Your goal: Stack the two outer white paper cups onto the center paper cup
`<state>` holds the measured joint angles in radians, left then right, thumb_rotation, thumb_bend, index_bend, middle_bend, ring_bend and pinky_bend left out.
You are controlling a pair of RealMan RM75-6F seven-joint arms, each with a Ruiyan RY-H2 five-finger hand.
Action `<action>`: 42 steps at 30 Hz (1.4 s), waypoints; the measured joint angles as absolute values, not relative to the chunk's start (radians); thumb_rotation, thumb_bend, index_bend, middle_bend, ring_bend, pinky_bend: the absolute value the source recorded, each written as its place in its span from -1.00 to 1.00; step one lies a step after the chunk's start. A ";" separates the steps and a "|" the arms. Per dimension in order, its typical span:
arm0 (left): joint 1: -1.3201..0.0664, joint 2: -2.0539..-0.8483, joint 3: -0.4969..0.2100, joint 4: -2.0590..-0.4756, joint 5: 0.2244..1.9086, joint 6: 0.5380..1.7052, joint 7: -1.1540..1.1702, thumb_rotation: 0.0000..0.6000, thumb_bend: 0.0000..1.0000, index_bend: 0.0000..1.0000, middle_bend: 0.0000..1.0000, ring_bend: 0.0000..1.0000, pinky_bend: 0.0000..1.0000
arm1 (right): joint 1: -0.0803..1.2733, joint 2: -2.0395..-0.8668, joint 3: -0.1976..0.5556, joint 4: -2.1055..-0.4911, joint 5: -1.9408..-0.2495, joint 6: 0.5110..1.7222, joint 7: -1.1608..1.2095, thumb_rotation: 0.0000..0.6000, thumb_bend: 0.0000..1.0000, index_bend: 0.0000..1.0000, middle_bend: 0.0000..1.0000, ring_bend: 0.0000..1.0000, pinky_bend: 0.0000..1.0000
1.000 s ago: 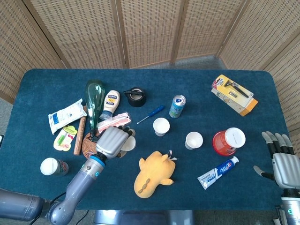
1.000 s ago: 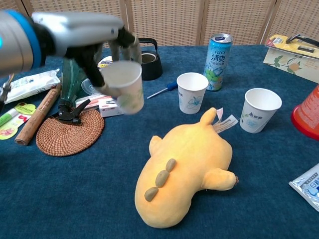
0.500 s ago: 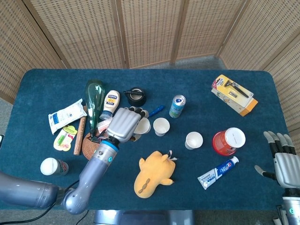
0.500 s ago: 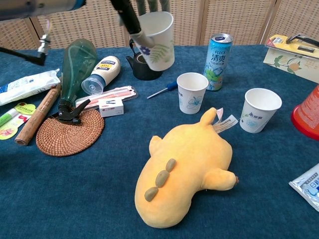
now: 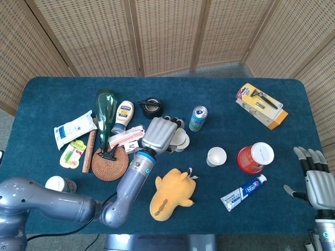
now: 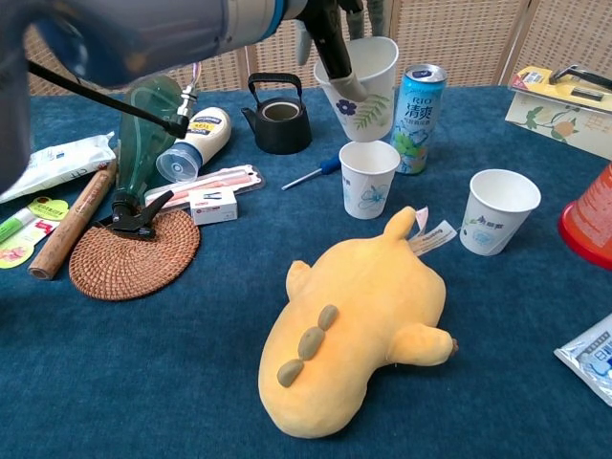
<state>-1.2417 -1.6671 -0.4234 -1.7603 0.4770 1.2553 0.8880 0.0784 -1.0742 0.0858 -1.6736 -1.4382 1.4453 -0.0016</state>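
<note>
On the far left of the worktop [image 5: 47, 94] lie a packet, a green bottle [image 5: 105, 111] and a woven coaster [image 6: 120, 253], well away from the fingers and no part of the job.

The left hand [image 5: 158, 134] comes next. Its fingers [image 6: 337, 57] are closed round a white paper cup [image 6: 362, 86] and hold it in the air, mouth up and tipped a little, with the thumb lying across the outside in the chest view.

The relation that matters: the center cup [image 6: 368, 179] stands on the worktop almost straight below the held cup, a shade toward the robot, upright with its mouth open to the ceiling. Both cups have their long axes close to vertical, so my judgement is that the coming move is mostly a straight lowering once the held cup is squared up and centred over the rim. In the head view the held cup covers much of the center cup.

Just right of the fingers stands a blue can [image 6: 419, 104], close enough to be brushed.

Further right, the other outer cup [image 6: 497, 210] stands upright, mouth up, well apart from the left hand but nearer to it than to the right.

The right hand [image 5: 315, 180] is held above the worktop's right edge, fingers spread and holding nothing.
</note>
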 measured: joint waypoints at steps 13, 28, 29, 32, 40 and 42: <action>-1.264 -1.733 -0.394 -1.653 0.494 1.248 0.874 1.00 -0.46 -0.32 -0.14 -0.25 0.09 | 0.085 -1.082 0.082 -1.666 -1.431 1.425 0.008 1.00 -1.00 -1.00 -1.00 -1.00 -1.00; -1.287 -1.827 -0.394 -1.528 0.488 1.227 0.875 1.00 -0.46 -0.41 -0.46 -0.58 0.01 | 0.089 -1.080 0.090 -1.658 -1.417 1.417 0.038 1.00 -1.00 -1.00 -1.00 -1.00 -1.00; -1.287 -1.831 -0.395 -1.522 0.488 1.226 0.876 1.00 -0.46 -0.43 -0.57 -0.71 -0.02 | 0.089 -1.080 0.090 -1.658 -1.417 1.416 0.039 1.00 -1.00 -1.00 -1.00 -1.00 -1.00; -1.289 -1.842 -0.395 -1.511 0.488 1.225 0.882 1.00 -0.46 -0.49 -0.86 -0.94 -0.12 | 0.088 -1.079 0.090 -1.658 -1.418 1.418 0.044 1.00 -1.00 -1.00 -1.00 -1.00 -1.00; -1.285 -1.848 -0.398 -1.522 0.467 1.231 0.911 1.00 -0.47 -0.63 -1.00 -1.00 -0.31 | 0.088 -1.076 0.089 -1.661 -1.423 1.421 0.047 1.00 -1.00 -1.00 -1.00 -1.00 -1.00; -1.283 -1.848 -0.399 -1.528 0.464 1.230 0.911 1.00 -0.47 -0.70 -1.00 -1.00 -0.33 | 0.088 -1.075 0.090 -1.661 -1.424 1.423 0.047 1.00 -1.00 -1.00 -1.00 -1.00 -1.00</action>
<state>-1.2826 -1.8477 -0.3994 -1.5282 0.4638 1.2304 0.9113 0.0876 -1.0753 0.0898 -1.6608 -1.4237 1.4233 0.0468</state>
